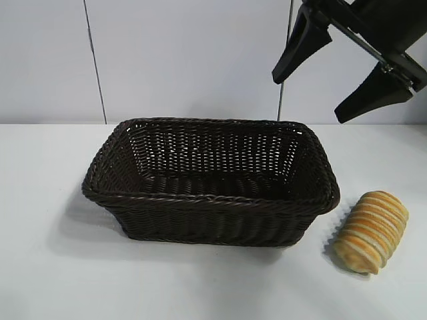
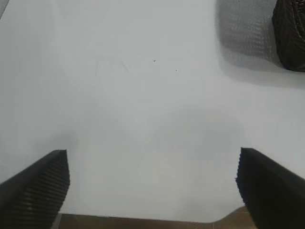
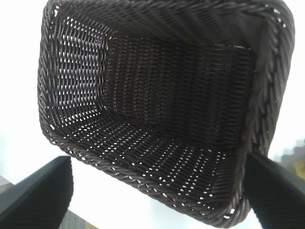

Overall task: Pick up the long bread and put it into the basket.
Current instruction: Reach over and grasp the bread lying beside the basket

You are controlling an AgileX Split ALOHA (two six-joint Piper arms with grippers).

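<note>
Exterior view: the long bread (image 1: 371,231) lies on the white table (image 1: 53,267), just beside the short end of the basket (image 1: 200,223) that faces the right arm, apart from the wicker and not touching it. The loaf rests on its side, its long axis running diagonally away from the basket toward the back right. The basket holds nothing.

The right gripper (image 1: 347,83) hangs high above the basket's far corner on that side, well clear of the loaf, jaws spread wide and carrying nothing. In the right wrist view the gripper looks down into the basket interior; only a sliver of the loaf shows at the frame edge. The left gripper (image 2: 152,186) is outside the exterior view; its wrist view shows both fingers wide apart over bare table, with one basket corner (image 2: 290,33) farther off. It is also unloaded.

Handling assessment, judged from appearance:
- Weight: probably light for its volume.
- Surface: ridged crosswise stripes should give the pads purchase; slip appears unlikely.
- Stiffness: cannot be determined. If it is real bread, firm closure would dent it.
- Grasp location: across the narrow width at mid-length, so that neither end droops and the load stays balanced.
- Approach: the jaw line should be turned square to the loaf's diagonal axis before descent.
</note>
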